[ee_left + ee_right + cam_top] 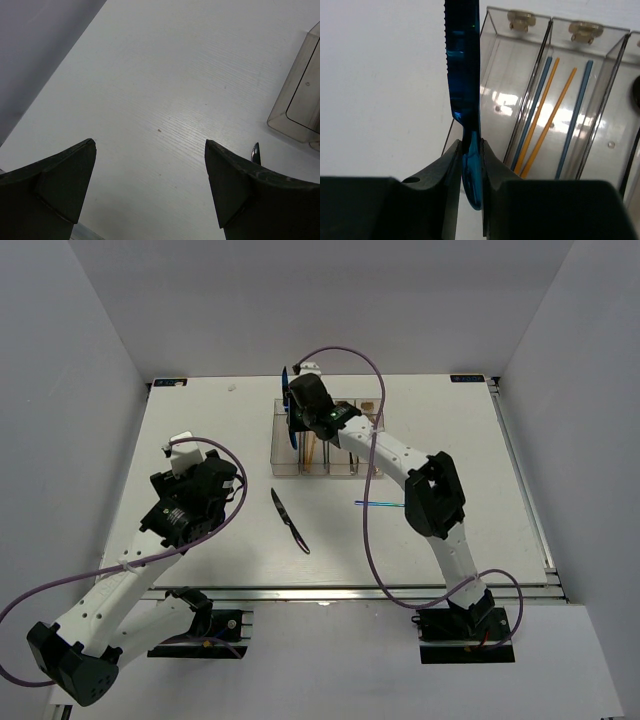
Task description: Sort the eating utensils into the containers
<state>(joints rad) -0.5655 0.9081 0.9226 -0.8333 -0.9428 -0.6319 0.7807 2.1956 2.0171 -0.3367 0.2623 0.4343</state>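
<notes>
My right gripper [295,405] [470,145] is shut on a blue serrated knife [462,75], held blade-forward over the left wall of the clear containers [285,472] [515,35]. The leftmost bin looks empty. The bin beside it holds two tan chopsticks [545,120] [310,448] and thin bluish sticks [573,117]. A black knife [289,520] lies on the table in front of the bins; its tip [256,152] shows in the left wrist view. A thin purple-blue utensil [380,504] lies to its right. My left gripper [205,472] [150,145] is open and empty above the table, left of the black knife.
A corner of the containers [300,100] shows at the right of the left wrist view. The right arm's forearm [430,490] stretches over the table right of the bins. Grey walls close in the table on the left, back and right.
</notes>
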